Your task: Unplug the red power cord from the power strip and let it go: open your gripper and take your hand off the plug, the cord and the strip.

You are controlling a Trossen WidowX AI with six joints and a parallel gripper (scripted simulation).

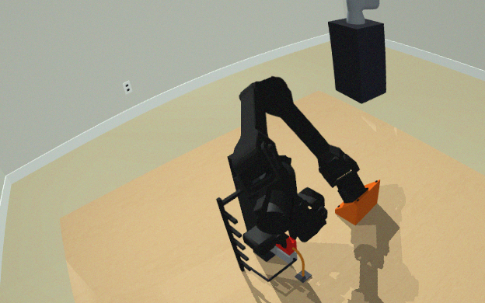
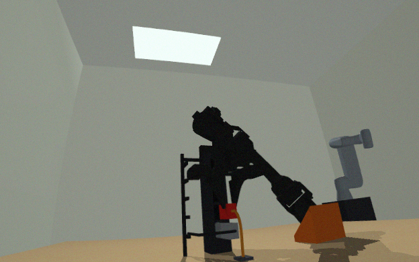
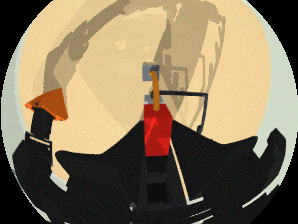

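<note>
Gripper [image 3: 157,141] closed on the red plug [image 3: 157,132], which is seated on the gray power strip [image 2: 227,230].

Seen from the wrist, the plug lies dead ahead between the jaws, its long axis in line with the hand; the orange cord [image 2: 241,235] runs on from its far end down to a small gray block [image 1: 303,276] on the table [image 1: 136,233]. Pulling free likely means drawing back along that axis, away from the strip. A black rack [image 2: 183,208] stands just beside. No containers appear.

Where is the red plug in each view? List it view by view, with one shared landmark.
Top: red plug low centre, under the gripper.
Exterior: low centre, above the grey strip.
Wrist: centre, between the fingers.
Shared landmark: orange cord leaving the plug.
</note>
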